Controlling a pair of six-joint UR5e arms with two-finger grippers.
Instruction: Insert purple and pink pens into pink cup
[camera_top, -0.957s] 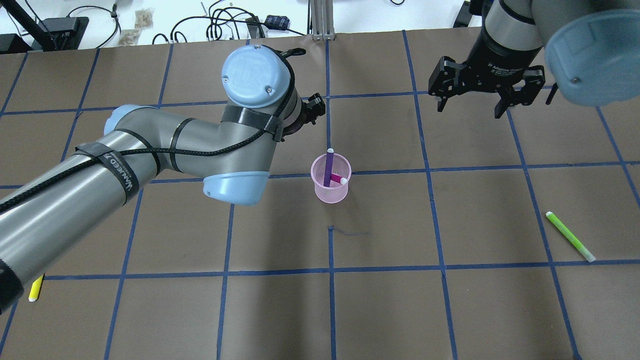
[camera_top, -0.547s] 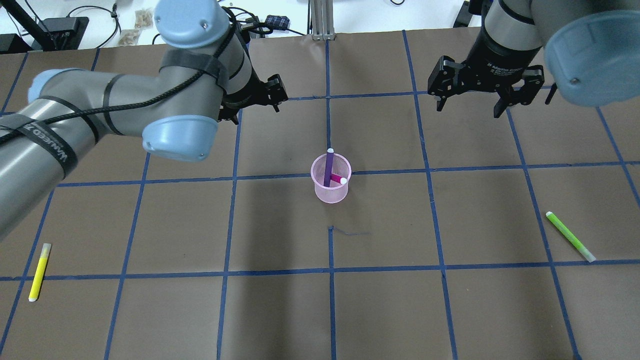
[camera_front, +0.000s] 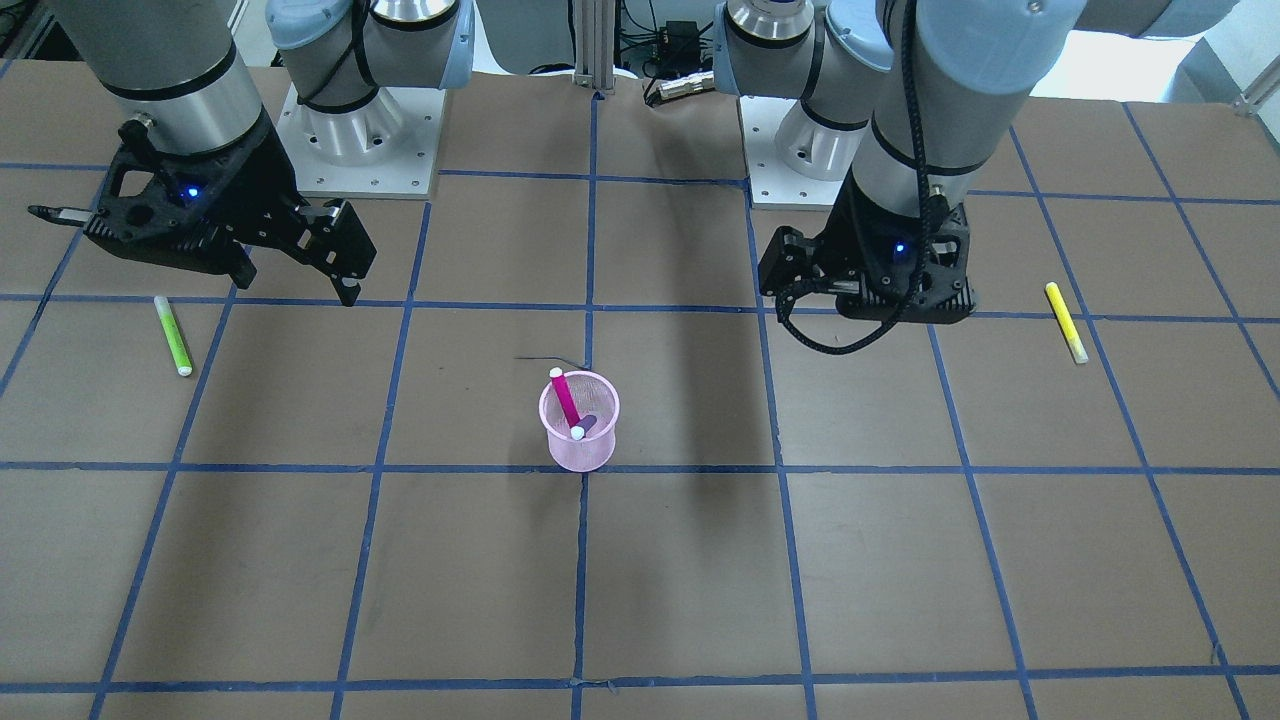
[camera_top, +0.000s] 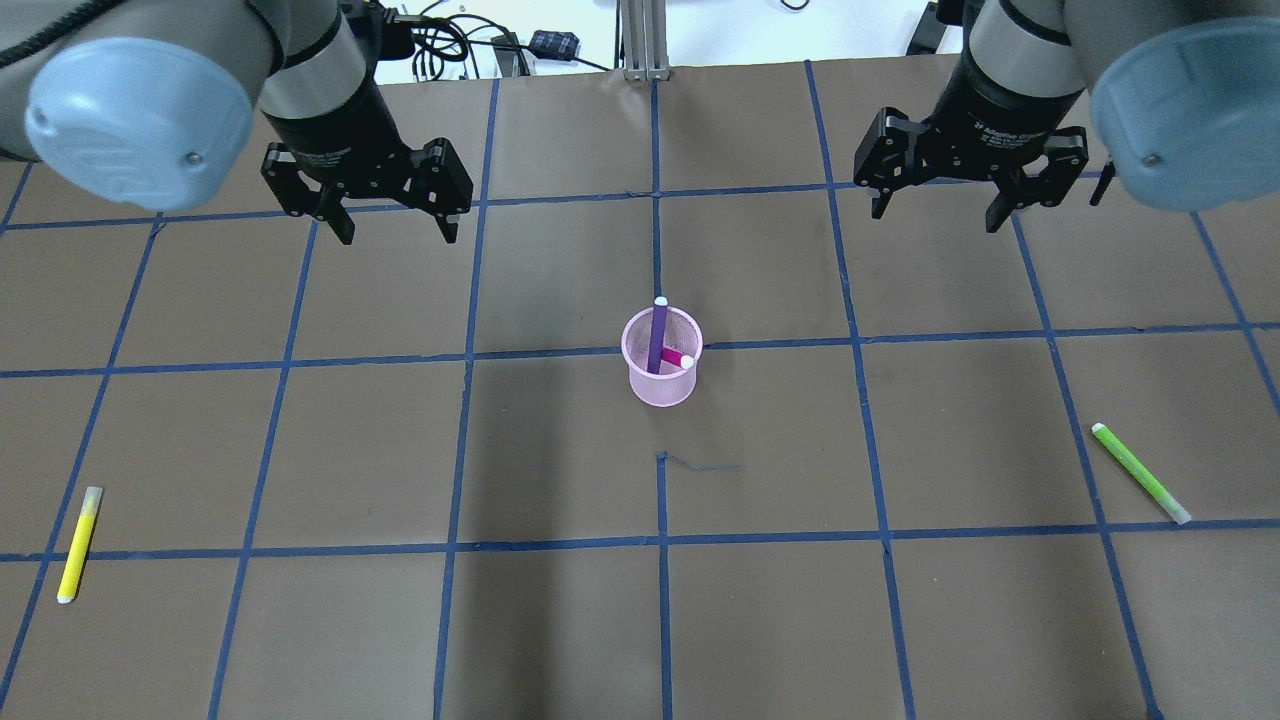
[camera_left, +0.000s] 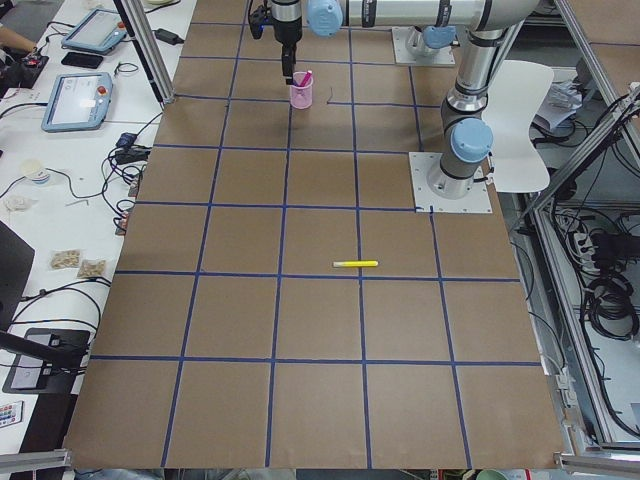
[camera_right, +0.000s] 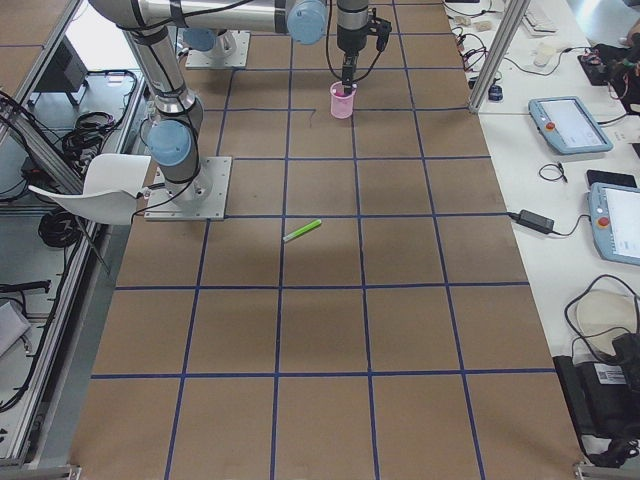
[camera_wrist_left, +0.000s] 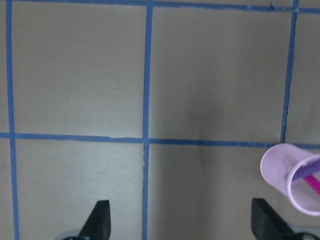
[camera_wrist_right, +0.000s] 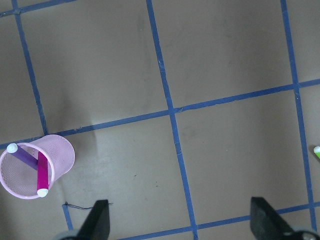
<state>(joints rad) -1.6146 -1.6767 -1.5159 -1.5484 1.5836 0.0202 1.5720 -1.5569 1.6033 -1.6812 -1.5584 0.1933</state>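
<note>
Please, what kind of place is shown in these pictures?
Most likely a robotics laboratory: a work table marked with a blue tape grid, control tablets on a side bench, and loose cables beside it.

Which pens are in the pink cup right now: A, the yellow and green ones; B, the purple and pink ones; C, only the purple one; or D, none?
B: the purple pen and the pink pen both lean inside the pink cup, while the yellow pen and the green pen lie well outside it.
</note>
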